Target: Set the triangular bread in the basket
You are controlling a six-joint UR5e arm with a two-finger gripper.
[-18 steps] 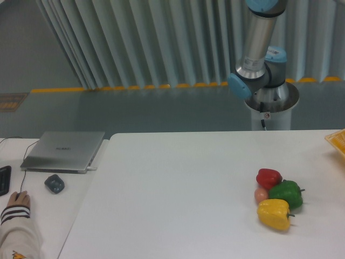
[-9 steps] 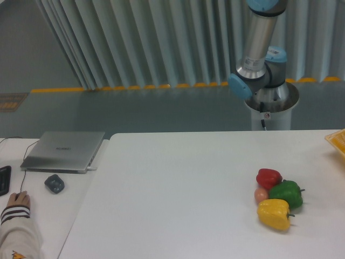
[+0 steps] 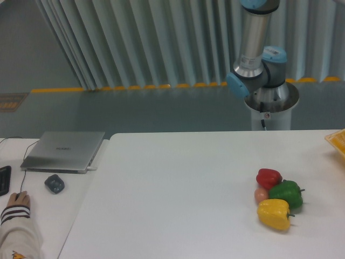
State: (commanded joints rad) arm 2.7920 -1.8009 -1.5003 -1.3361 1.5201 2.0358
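Note:
The triangular bread is out of view. Only a corner of the pale yellow-orange basket (image 3: 337, 141) shows at the right edge of the white table (image 3: 178, 189). The robot arm (image 3: 254, 48) stands behind the table at the upper right; only its base and lower links show. Its gripper is out of view off the right edge.
A red pepper (image 3: 268, 177), a green pepper (image 3: 287, 193), a yellow bell pepper (image 3: 274, 213) and a small pinkish item (image 3: 261, 195) cluster at the right front. A laptop (image 3: 63, 150), a mouse (image 3: 54, 183) and a person's hand (image 3: 16, 205) are on the left desk.
The arm's upper link has tilted slightly to the left. Nothing on the table has moved.

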